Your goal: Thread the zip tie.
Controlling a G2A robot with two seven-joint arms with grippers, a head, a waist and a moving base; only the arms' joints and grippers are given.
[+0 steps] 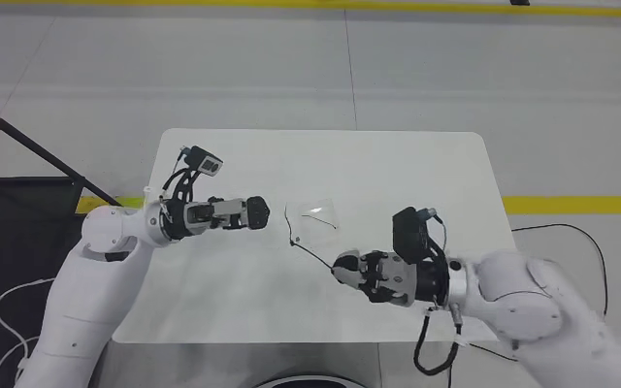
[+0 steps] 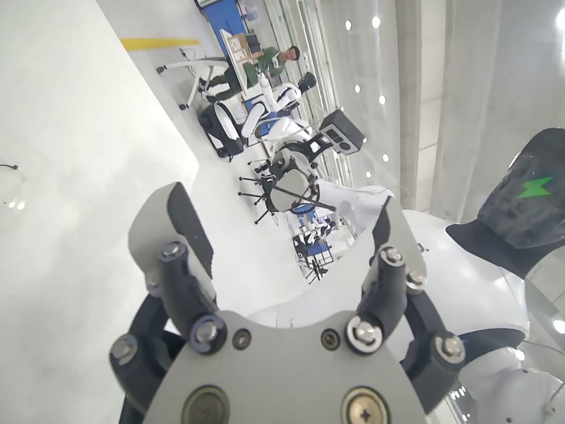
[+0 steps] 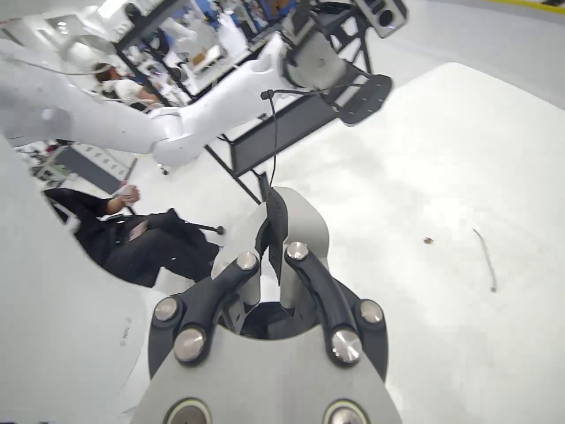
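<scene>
Zip tie [image 3: 274,152] clamped in closed right end effector [image 3: 270,222], poking out beyond it; left end effector [image 2: 282,205] open, empty

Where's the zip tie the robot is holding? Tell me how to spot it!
Look at the white table, then find the right tool over it. A thin black zip tie sticks out of its shut tips. Unlike the other black strip lying loose on the table, this one is pinched in the tool.
</scene>
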